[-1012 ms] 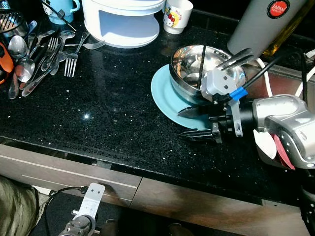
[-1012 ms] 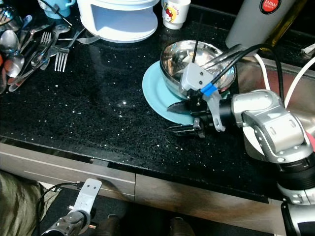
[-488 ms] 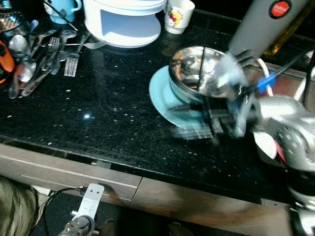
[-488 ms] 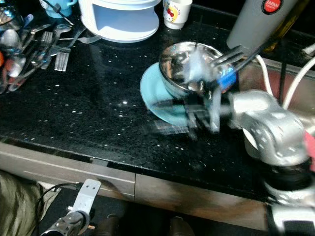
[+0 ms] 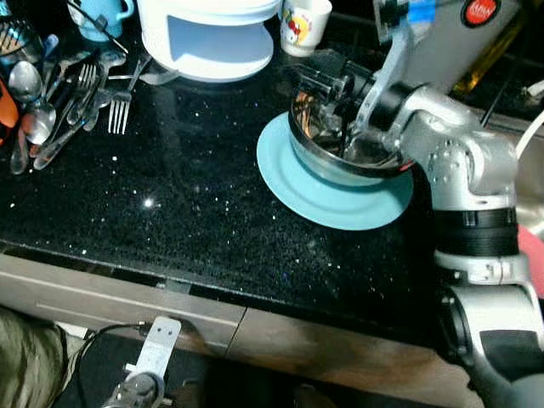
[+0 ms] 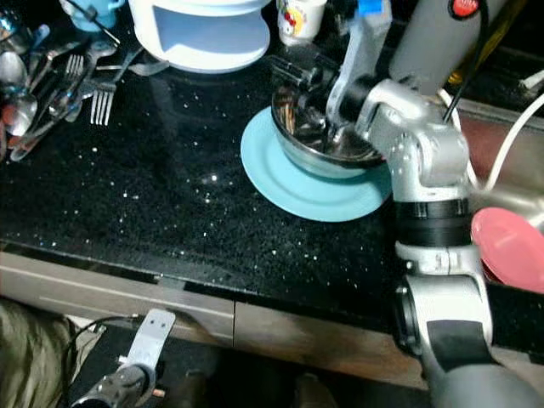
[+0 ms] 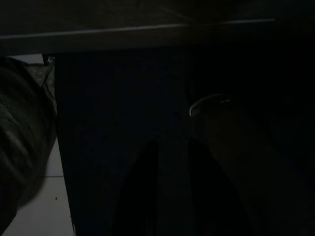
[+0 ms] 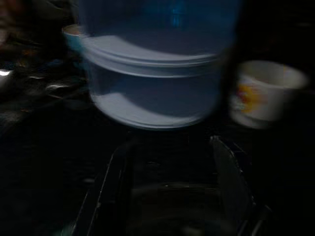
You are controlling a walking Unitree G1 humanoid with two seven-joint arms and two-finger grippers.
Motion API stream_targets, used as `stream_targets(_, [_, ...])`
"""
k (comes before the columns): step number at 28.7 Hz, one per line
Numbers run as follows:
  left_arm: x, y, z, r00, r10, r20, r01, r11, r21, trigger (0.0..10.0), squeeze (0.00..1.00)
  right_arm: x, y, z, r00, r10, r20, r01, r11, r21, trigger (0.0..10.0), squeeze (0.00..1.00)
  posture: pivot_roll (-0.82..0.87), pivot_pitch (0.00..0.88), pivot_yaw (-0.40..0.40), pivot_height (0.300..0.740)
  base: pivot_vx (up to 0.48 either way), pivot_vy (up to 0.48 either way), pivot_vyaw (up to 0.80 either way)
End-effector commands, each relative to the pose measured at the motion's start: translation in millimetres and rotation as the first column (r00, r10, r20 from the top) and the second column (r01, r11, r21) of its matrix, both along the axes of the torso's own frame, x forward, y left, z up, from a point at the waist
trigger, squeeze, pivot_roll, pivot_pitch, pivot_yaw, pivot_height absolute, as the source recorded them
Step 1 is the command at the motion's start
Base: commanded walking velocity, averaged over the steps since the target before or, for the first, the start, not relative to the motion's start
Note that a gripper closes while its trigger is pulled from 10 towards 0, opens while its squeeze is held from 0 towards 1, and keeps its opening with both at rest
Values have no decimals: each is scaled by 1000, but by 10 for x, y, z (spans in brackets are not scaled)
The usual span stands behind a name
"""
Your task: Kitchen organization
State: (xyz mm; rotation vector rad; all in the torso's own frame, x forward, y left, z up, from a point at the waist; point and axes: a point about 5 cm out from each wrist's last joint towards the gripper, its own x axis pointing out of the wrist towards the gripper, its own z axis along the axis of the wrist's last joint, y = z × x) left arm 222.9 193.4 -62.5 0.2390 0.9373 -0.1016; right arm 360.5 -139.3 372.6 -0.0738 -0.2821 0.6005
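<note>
Right gripper (image 5: 316, 78): fingers (image 8: 110, 184) spread wide, empty, poised over the far rim of the steel bowl (image 5: 340, 140); forearm raised, elbow bent.
Bowl: beneath the fingers, on the blue plate (image 5: 327, 191), black worktop (image 5: 170, 187).
White container (image 5: 212, 38), cartoon cup (image 5: 306, 21): beyond the fingertips.
Left gripper (image 7: 170, 196): idle below; finger state cannot be told.

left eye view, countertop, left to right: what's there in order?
Cutlery pile → white container → cartoon mug → right gripper over the steel bowl on the blue plate → grey flask.
</note>
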Motion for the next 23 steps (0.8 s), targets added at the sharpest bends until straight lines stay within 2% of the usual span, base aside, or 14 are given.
stream_targets(1, [-102, -37, -69, 999, -4, -45, 4, 1000, -4, 10000, 0, 14, -131, 43, 997, -76, -3, 76, 997, -18, 10000, 0, 39, 205, -80, 740, 0, 0, 0])
stream_targets(2, [-102, -37, -69, 999, -4, -45, 4, 1000, -4, 10000, 0, 14, -131, 43, 997, -76, -3, 76, 997, -18, 10000, 0, 39, 205, -80, 740, 0, 0, 0])
stream_targets(6, [-100, -39, -69, 999, -10, -48, 9, 1000, -6, 10000, 0, -38, -268, 18, 992, -105, -76, 96, 988, -122, 10000, 0, 36, 203, -75, 740, 0, 0, 0])
stream_targets(9, [-98, -36, -67, 999, -10, -49, 10, 1000, -5, 10000, 0, -68, -297, -11, 989, -105, -107, 86, 981, -172, 10000, 0, 32, 202, -74, 740, 0, 0, 0])
stream_targets(13, [-96, -32, -65, 999, -11, -50, 10, 1000, -4, 10000, 0, -113, -289, -53, 986, -77, -150, 46, 979, -199, 10000, 0, 29, 201, -72, 740, 0, 0, 0])
stream_targets(17, [-91, -33, -63, 999, -15, -52, 15, 1000, -4, 10000, 0, -197, -196, -145, 978, 11, -210, -57, 975, -214, 10000, 0, 29, 199, -70, 740, 0, 0, 0])
stream_targets(23, [-90, -36, -63, 999, -12, -51, 12, 1000, -4, 10000, 0, -163, -148, -228, 967, -4, -255, -53, 975, -216, 10000, 0, 32, 198, -72, 740, 0, 0, 0])
